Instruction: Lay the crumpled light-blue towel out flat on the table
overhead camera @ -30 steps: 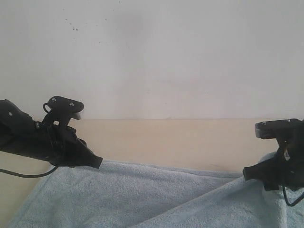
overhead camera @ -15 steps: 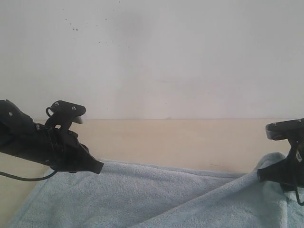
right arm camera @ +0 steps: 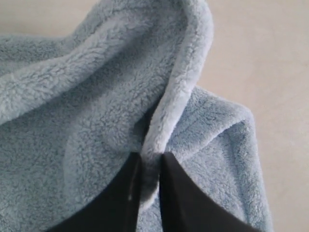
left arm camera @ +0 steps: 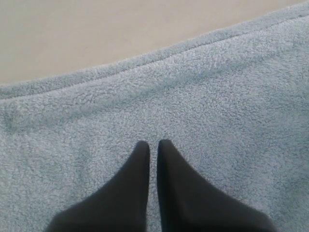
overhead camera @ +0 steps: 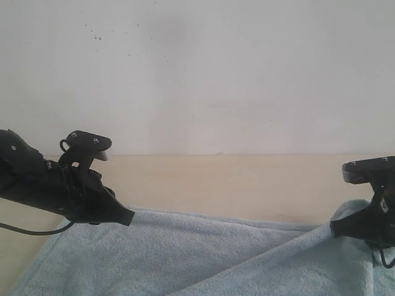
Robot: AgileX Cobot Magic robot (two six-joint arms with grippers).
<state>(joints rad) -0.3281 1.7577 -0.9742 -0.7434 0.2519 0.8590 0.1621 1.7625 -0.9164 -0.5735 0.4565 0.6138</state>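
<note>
Light-blue towel [overhead camera: 185,253] fills the bottom of the exterior frame, lying on the beige table [overhead camera: 234,185]. Its far hem runs across from lower left to lower right, with a bare strip of tabletop behind it at mid-frame and a white wall [overhead camera: 197,74] above. Cloth is mostly flat at left and centre. A diagonal fold climbs from bottom centre toward the right edge, where the cloth bunches into a raised hump.

At left of frame the left gripper [overhead camera: 126,216] points down at the far hem near the towel's left corner. Left wrist view: fingers [left arm camera: 140,169] together, only a thin slit between them, tips above the fluffy pile just inside the stitched hem. Cannot tell if any cloth is caught.

At the right edge of frame the right gripper [overhead camera: 334,228] sits low against the hump. Right wrist view: its two fingers are almost together, clamped on a rolled towel edge that stands up between them and curls away from the tips, with bare table beside it.
</note>
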